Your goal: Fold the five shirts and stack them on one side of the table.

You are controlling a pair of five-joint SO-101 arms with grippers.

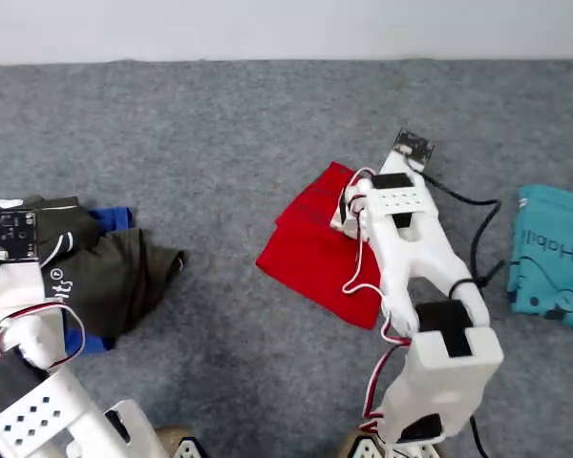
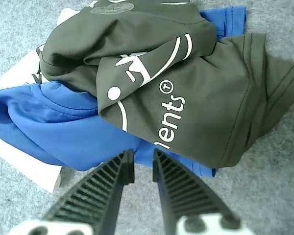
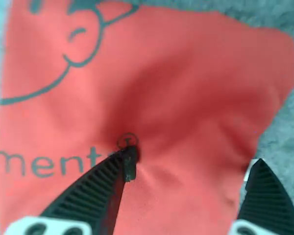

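Far left: loose heap of three shirts on the grey table (image 1: 220,124). A dark olive shirt (image 2: 196,88) with white print lies crumpled on top, a blue shirt (image 2: 49,122) bunched under it, and a white shirt (image 2: 29,169) at the bottom, showing at the edges. The left gripper (image 2: 141,164) sits just short of the heap, tips over the blue shirt's near edge and just below the olive hem. Its jaws stand at a narrow gap with nothing between them; can't tell if the tips touch the cloth. Mid-table, well apart from the heap, the red shirt (image 1: 310,248) lies flat as an angled rectangle with layered edges and teal print on its top face. The right gripper (image 3: 193,166) is directly above it, jaws spread wide and holding nothing. One fingertip (image 3: 129,161) presses into the red cloth, creases radiating from that spot; the other tip is near the shirt's edge, by the table. Far right of that arm, a teal shirt (image 1: 554,258) lies folded near the table edge, apart from both grippers.
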